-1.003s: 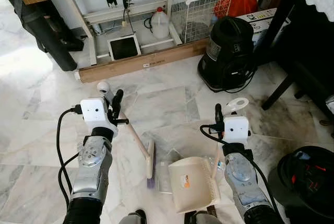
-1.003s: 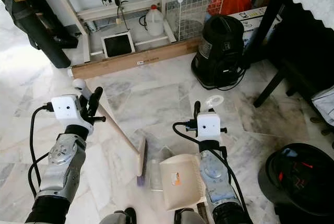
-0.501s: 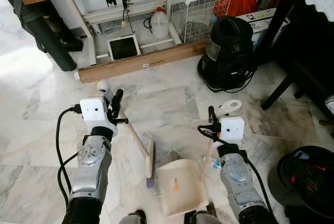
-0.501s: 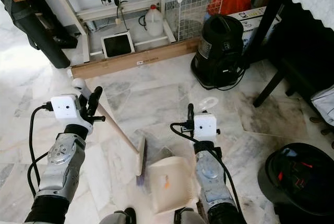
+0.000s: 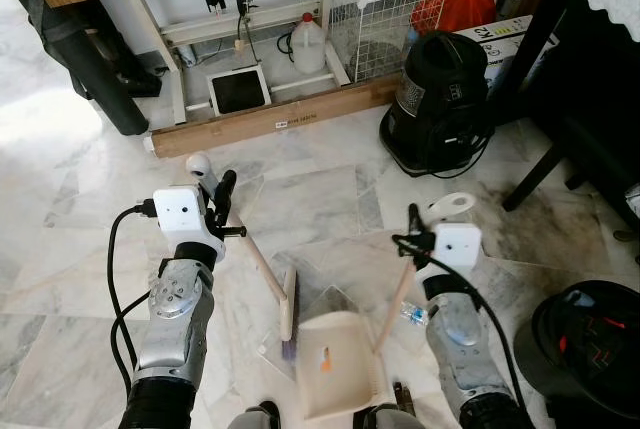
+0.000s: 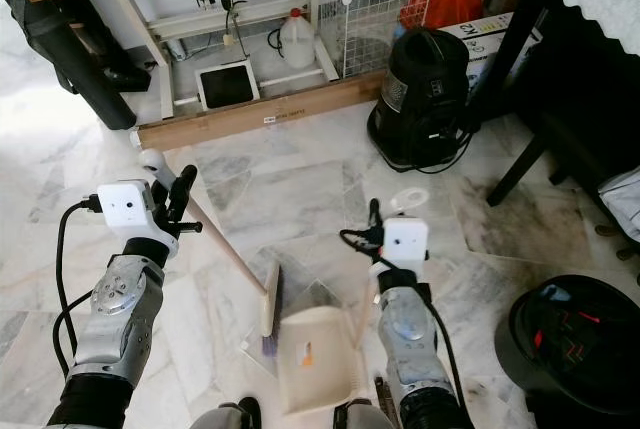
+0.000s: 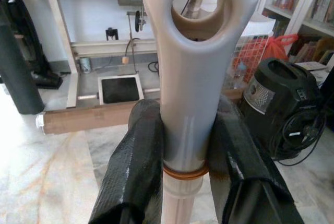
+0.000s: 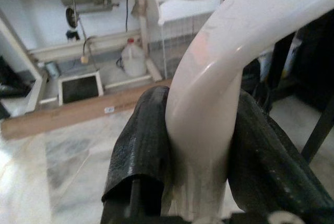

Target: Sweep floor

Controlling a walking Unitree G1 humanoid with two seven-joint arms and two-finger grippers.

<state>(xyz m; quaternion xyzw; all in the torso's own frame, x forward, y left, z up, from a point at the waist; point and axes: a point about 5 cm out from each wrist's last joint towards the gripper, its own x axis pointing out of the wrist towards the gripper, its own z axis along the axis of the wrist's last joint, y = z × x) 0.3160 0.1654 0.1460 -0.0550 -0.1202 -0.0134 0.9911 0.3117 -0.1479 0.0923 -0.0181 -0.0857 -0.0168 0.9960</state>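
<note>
While the left end effector clamps its two black fingers around the pale handle of the broom, the brush head rests on the marble floor just left of the dustpan. On the other side, the right end effector is closed tight on the dustpan's long white handle, whose looped top sticks up beyond it. A crumpled clear plastic wrapper lies at the dustpan's mouth, beside the bristles. Well ahead stand a black vacuum cleaner and a long cardboard box.
</note>
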